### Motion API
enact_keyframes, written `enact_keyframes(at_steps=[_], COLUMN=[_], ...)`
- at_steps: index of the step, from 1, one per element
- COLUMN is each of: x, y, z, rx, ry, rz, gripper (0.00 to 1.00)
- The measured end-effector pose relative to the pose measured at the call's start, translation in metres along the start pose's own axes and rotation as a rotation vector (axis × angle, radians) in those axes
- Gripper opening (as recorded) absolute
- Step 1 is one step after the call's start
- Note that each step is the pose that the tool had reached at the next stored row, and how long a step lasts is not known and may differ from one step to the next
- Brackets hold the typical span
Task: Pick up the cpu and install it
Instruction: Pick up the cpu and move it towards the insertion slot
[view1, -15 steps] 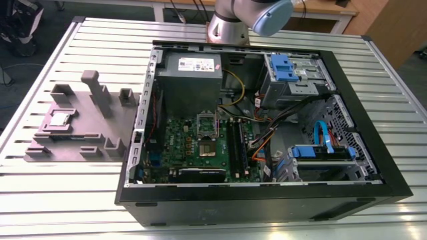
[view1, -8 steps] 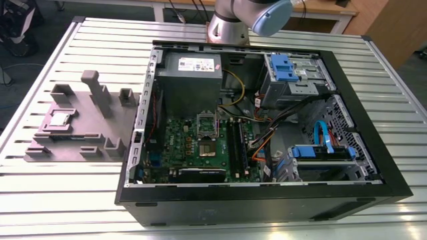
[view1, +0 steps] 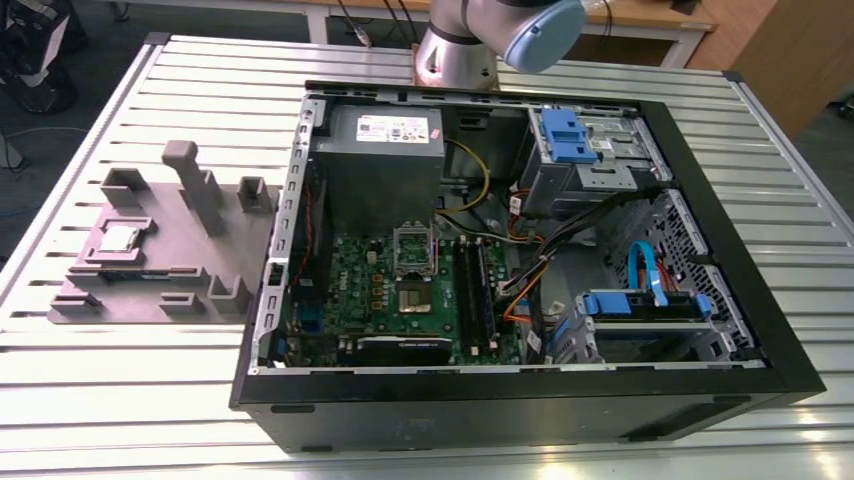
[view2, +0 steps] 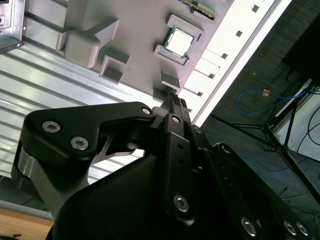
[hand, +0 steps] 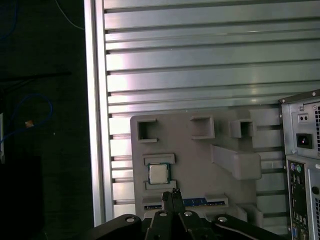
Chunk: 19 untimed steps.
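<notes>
The cpu (view1: 120, 238) is a small silver square chip lying flat in a recess of the grey fixture plate (view1: 160, 290), at the exterior view's left of the open computer case. Both wrist views show the cpu (view2: 178, 41) (hand: 158, 173) from high above. My gripper (hand: 173, 193) (view2: 175, 103) hangs well above the plate, its thin black tips pressed together with nothing between them. In the first wrist view the tips sit just beside the chip's recess. The open cpu socket (view1: 414, 252) lies on the green motherboard inside the case.
The black computer case (view1: 747, 330) lies on its side on the slatted metal table (view1: 200, 80), with cables, blue drive brackets and a power supply inside. Upright grey blocks (view1: 200, 185) rise from the fixture plate. The arm's base (view1: 461, 45) stands behind the case.
</notes>
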<state>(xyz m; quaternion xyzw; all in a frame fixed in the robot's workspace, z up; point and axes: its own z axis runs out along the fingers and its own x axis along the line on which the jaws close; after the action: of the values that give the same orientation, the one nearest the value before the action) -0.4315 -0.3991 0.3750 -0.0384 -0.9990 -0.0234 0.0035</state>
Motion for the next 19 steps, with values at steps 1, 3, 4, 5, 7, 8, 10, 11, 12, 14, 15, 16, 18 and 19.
enact_keyframes(at_steps=[1, 3, 4, 5, 7, 8, 10, 11, 12, 14, 15, 16, 18, 19], x=[0.0, 0.0, 0.0, 0.0001, 0.0001, 0.0001, 0.0001, 0.0002, 0.0002, 0.0002, 0.0002, 0.0002, 0.0002, 0.0002], y=[0.0, 0.0, 0.0, 0.0, 0.0, 0.0, 0.0, 0.0, 0.0, 0.0, 0.0, 0.0, -0.0001, -0.0001], z=[0.0, 0.0, 0.0, 0.0, 0.0, 0.0, 0.0, 0.0, 0.0, 0.0, 0.0, 0.0, 0.0003, 0.0005], rx=[0.0, -0.0001, 0.0, 0.0, 0.0, 0.0, 0.0, 0.0, 0.0, 0.0, 0.0, 0.0002, 0.0009, 0.0015], ry=[0.0, -0.0001, 0.0, 0.0, 0.0, 0.0, 0.0, 0.0, 0.0, 0.0, 0.0, 0.0002, 0.0008, 0.0017], rz=[0.0, 0.0, 0.0, 0.0, 0.0, 0.0, 0.0, 0.0, 0.0, 0.0, 0.0, -0.002, -0.021, -0.04], gripper=[0.11, 0.11, 0.11, 0.11, 0.11, 0.16, 0.23, 0.29, 0.35, 0.41, 0.47, 0.53, 0.53, 0.59])
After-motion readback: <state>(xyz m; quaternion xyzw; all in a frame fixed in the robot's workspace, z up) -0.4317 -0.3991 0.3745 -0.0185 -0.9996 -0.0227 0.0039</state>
